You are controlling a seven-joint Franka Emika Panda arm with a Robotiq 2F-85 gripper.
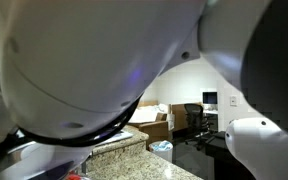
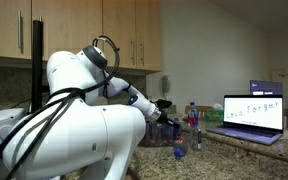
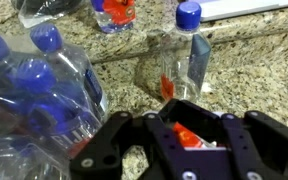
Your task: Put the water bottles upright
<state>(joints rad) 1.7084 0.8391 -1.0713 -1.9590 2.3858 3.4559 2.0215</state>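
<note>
The claw (image 3: 189,138) hangs low over the granite worktop (image 3: 254,75) with its jaws drawn almost together. A small red thing (image 3: 184,133) shows between them, and I cannot tell whether it is gripped. Just beyond the claw a water bottle with a blue cap (image 3: 189,45) stands upright on the worktop. Beside it sits a wrapped pack of blue-capped bottles (image 3: 34,90), and a red-labelled bottle (image 3: 117,12) is at the far edge of the wrist view. In an exterior view an open laptop (image 2: 254,112) stands further along the worktop.
</note>
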